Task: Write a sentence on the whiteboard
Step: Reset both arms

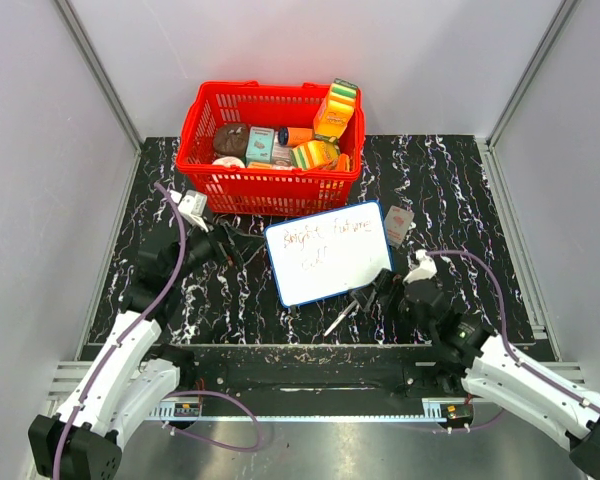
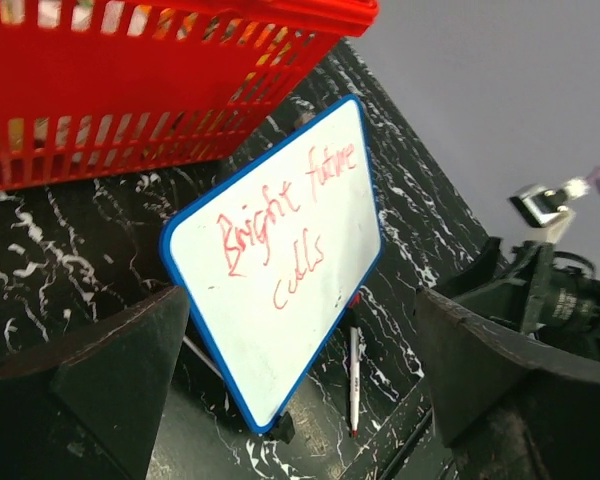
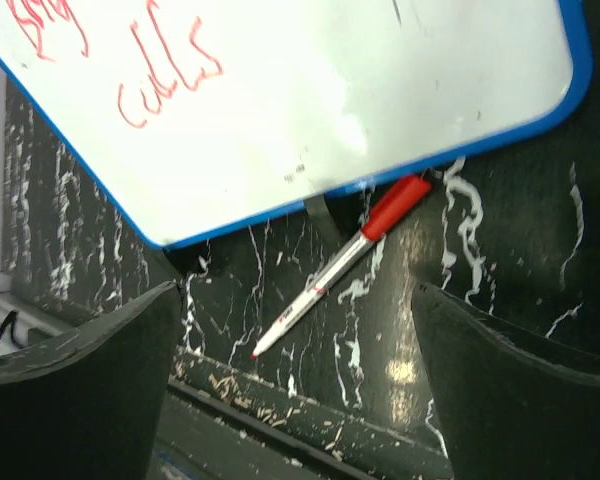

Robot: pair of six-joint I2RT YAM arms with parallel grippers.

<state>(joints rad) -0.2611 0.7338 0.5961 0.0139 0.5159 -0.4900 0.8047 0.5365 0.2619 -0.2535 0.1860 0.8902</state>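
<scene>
The sentence "Bright future calls" is seen on the whiteboard. A pen is laid just beside it. The left gripper and the right gripper are spread wide, with nothing held.

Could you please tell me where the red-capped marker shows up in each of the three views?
Top external: the marker lies lower centre, just below the whiteboard.
Left wrist: the marker is lower centre, right of the whiteboard's bottom corner.
Right wrist: the marker is central and diagonal, cap at the whiteboard's edge.
Shared landmark: the whiteboard's blue frame.
</scene>
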